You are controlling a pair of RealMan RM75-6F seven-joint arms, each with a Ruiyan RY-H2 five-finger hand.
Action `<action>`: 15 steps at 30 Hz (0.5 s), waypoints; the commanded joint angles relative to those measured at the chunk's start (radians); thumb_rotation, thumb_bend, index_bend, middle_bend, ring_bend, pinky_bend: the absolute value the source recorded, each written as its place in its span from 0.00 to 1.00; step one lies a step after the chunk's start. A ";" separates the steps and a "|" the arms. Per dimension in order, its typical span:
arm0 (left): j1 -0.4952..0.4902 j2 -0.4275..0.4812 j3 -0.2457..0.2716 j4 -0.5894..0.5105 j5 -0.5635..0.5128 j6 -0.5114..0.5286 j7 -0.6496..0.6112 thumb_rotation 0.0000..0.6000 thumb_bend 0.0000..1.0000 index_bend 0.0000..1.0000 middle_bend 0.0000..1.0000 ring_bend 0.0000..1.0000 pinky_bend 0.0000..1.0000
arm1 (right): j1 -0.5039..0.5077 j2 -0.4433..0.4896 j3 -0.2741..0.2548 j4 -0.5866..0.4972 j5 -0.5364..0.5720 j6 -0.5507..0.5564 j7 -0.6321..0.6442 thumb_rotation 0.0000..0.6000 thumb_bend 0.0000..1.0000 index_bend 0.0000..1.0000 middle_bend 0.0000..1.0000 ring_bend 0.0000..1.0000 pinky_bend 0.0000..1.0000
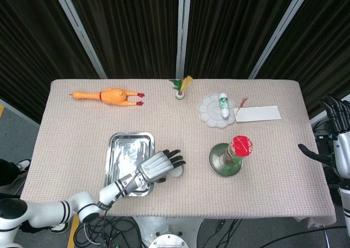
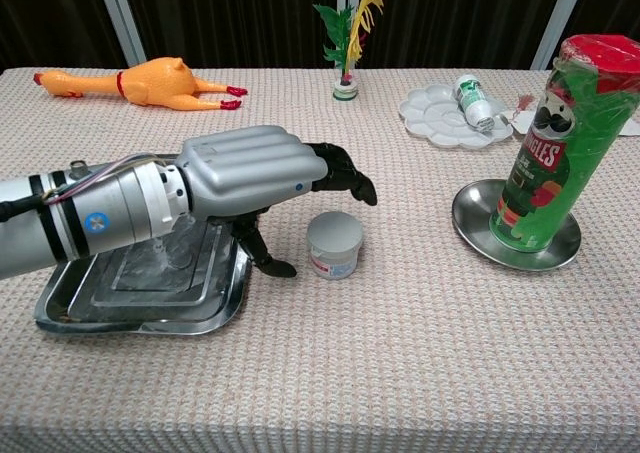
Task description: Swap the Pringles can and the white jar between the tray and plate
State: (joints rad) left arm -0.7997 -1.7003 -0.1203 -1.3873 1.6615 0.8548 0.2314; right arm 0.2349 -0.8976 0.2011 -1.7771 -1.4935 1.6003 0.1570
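i have my left hand (image 2: 262,169) reaching across the near right corner of the tray (image 2: 75,303), fingers (image 2: 345,173) spread above the white jar (image 2: 334,244) and thumb down beside it, gripping nothing. the white jar sits on the tabletop (image 2: 400,353) between tray and plate (image 2: 470,223), just right of the tray. the pringles can (image 2: 555,138) stands upright on the plate. my right hand (image 1: 339,144) hangs off the tabletop's right edge with its fingers apart, holding nothing. at the far side i see a rubber chicken (image 1: 112,96), a small plant (image 1: 181,87) and a paint palette (image 1: 210,110) with a bottle (image 1: 223,104) lying on it
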 commanded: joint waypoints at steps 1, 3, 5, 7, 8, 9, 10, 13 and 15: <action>-0.002 -0.003 0.012 -0.003 -0.009 0.006 0.006 1.00 0.15 0.23 0.23 0.15 0.41 | 0.000 -0.010 0.004 0.006 0.005 -0.006 -0.008 1.00 0.00 0.00 0.00 0.00 0.00; -0.004 -0.005 0.019 -0.004 -0.006 0.019 0.004 1.00 0.15 0.24 0.24 0.17 0.43 | 0.000 -0.013 0.006 0.006 0.005 -0.010 -0.005 1.00 0.00 0.00 0.00 0.00 0.00; -0.007 -0.009 0.026 -0.001 -0.003 0.029 -0.001 1.00 0.15 0.25 0.25 0.18 0.44 | 0.001 -0.015 0.008 0.006 0.003 -0.013 -0.007 1.00 0.00 0.00 0.00 0.00 0.00; -0.012 -0.014 0.032 0.006 -0.001 0.034 0.000 1.00 0.15 0.25 0.26 0.19 0.45 | 0.001 -0.015 0.009 0.004 0.002 -0.017 -0.010 1.00 0.00 0.00 0.00 0.00 0.00; -0.014 -0.017 0.035 0.009 -0.002 0.035 -0.001 1.00 0.15 0.25 0.26 0.19 0.45 | 0.001 -0.015 0.010 0.003 0.002 -0.019 -0.010 1.00 0.00 0.00 0.00 0.00 0.00; -0.016 -0.020 0.038 0.012 -0.003 0.035 -0.002 1.00 0.15 0.26 0.26 0.20 0.46 | 0.001 -0.015 0.010 0.003 0.002 -0.021 -0.011 1.00 0.00 0.00 0.00 0.00 0.00; -0.019 -0.024 0.042 0.016 -0.004 0.035 -0.004 1.00 0.16 0.26 0.27 0.21 0.47 | 0.001 -0.016 0.011 0.002 0.003 -0.023 -0.012 1.00 0.00 0.00 0.00 0.00 0.00; -0.024 -0.037 0.051 0.033 -0.004 0.040 -0.003 1.00 0.16 0.27 0.27 0.21 0.48 | 0.000 -0.018 0.012 0.004 0.006 -0.029 -0.011 1.00 0.01 0.00 0.00 0.00 0.00; -0.028 -0.045 0.055 0.044 -0.004 0.042 -0.004 1.00 0.17 0.27 0.27 0.21 0.48 | -0.001 -0.019 0.011 0.007 0.007 -0.033 -0.008 1.00 0.01 0.00 0.00 0.00 0.00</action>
State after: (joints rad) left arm -0.8252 -1.7417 -0.0682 -1.3473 1.6576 0.8949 0.2277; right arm 0.2339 -0.9162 0.2124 -1.7708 -1.4870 1.5677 0.1482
